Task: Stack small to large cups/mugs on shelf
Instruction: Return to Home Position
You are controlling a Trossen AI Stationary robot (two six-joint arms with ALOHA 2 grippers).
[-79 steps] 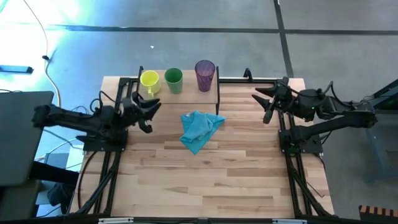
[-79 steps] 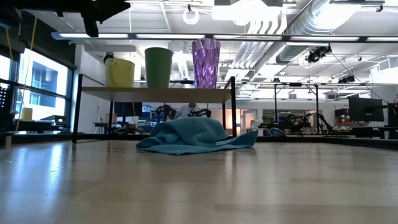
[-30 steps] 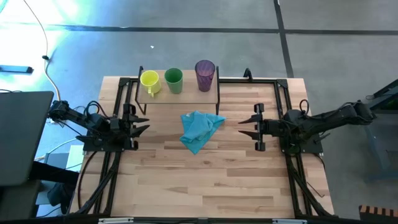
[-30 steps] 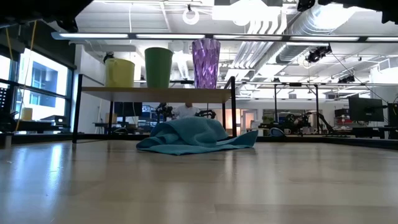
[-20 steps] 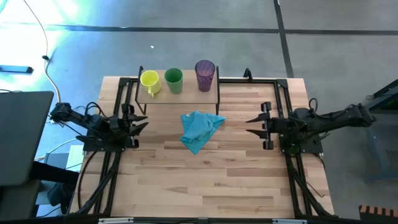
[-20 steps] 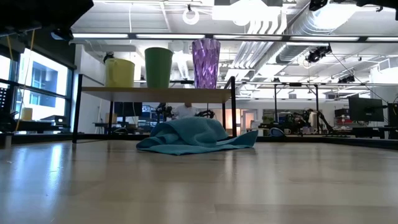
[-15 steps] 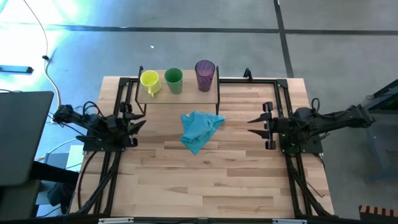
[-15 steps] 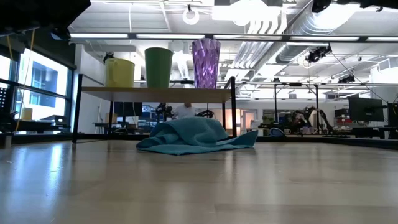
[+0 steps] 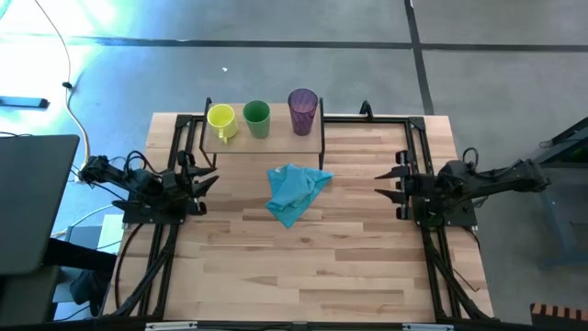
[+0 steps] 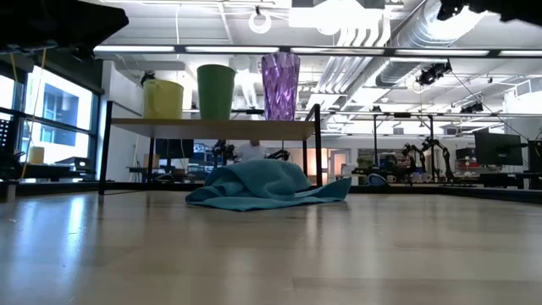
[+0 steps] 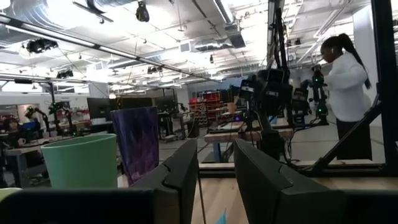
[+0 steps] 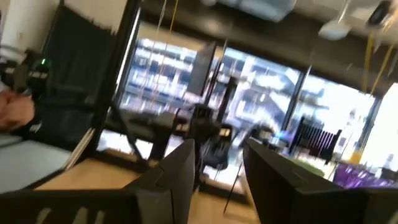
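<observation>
Plainly, left gripper (image 9: 202, 181) and right gripper (image 9: 390, 184) stand parted, holding nothing.

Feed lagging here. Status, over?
Left gripper and right gripper open, empty, at table sides. Yellow mug, green cup, purple tumbler on shelf. Blue cloth in front.

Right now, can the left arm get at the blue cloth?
Probably yes. The left hand is open, and only bare tabletop lies between it and the blue cloth; the shelf stands farther back.
</observation>
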